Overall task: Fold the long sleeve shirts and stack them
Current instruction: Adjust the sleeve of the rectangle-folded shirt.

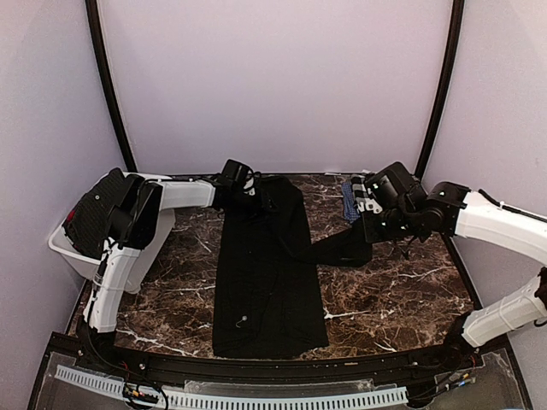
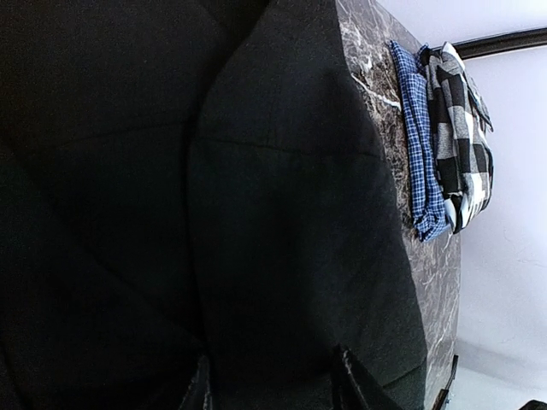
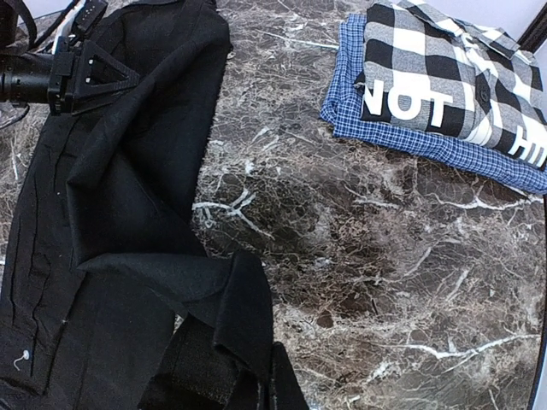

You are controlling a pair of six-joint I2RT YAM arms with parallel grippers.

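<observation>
A plain black long sleeve shirt (image 1: 265, 282) lies lengthwise on the marble table, its small white neck mark (image 1: 244, 322) near the front. My left gripper (image 1: 235, 184) is at the shirt's far end. In the left wrist view (image 2: 272, 384) its jaws stand apart over the black cloth (image 2: 282, 213). My right gripper (image 1: 369, 235) is shut on the shirt's sleeve (image 1: 338, 249), drawn out to the right. In the right wrist view (image 3: 265, 389) the sleeve (image 3: 231, 299) drapes over the fingers. The checked "NOT" shirt (image 3: 444, 85) lies folded on a folded blue checked shirt at the back right (image 1: 350, 201).
A white plastic bin (image 1: 64, 248) stands at the left table edge with a dark bundle (image 1: 94, 209) in it, under the left arm. Bare marble (image 1: 393, 299) shows right of the shirt. Walls close the back and sides.
</observation>
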